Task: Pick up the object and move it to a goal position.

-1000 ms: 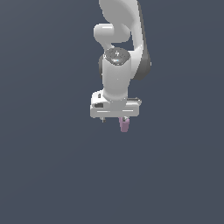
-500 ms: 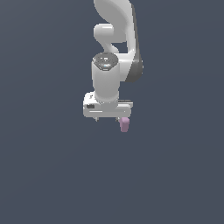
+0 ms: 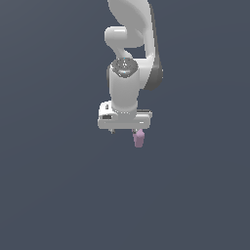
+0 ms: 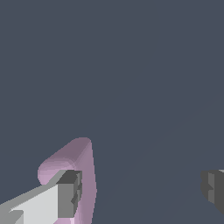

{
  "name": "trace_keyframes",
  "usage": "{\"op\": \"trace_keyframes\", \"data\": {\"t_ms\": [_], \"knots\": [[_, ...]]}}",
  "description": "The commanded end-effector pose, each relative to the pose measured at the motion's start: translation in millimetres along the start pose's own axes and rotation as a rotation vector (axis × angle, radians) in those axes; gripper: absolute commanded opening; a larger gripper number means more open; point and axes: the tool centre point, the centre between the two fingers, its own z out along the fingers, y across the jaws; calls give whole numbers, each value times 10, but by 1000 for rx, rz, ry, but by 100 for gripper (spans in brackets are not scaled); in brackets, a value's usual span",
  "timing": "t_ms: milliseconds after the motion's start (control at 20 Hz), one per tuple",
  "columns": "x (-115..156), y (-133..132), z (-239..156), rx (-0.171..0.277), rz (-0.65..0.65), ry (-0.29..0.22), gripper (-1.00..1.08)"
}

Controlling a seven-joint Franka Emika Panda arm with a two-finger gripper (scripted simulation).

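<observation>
Wrist had turned slightly since earlier frames; pink-lilac block [image 3: 138, 138] stayed at 5 o'clock under the gripper [image 3: 124, 131]. Fingers [image 4: 68, 194] stood wide apart, block touching only one. Probably not securely grasped; no goal visible, move right.

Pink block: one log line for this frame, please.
hand: open, fingers wide apart | pink block: against one finger only, other finger clear of it | goal marker: none visible

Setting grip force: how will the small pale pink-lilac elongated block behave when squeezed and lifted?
The pale pink-lilac block looks solid and straight-sided, so probably stiff. Its matte surface suggests it is not slippery. It lies against one finger of the open white gripper, off-centre, so it may tip on closing.
</observation>
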Motion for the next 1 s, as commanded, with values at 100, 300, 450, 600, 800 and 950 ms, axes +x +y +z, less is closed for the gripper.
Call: {"op": "trace_keyframes", "data": {"t_ms": [100,300,450,600,800,950], "knots": [[-152,-213,44,4,-29,1,100],[-343,-442,94,7,-62,2,100],[-464,-572,124,9,-82,2,100],[-553,-661,145,10,-96,3,100],[-618,-722,160,10,-107,3,100],[-614,-722,159,10,-107,3,100]]}}
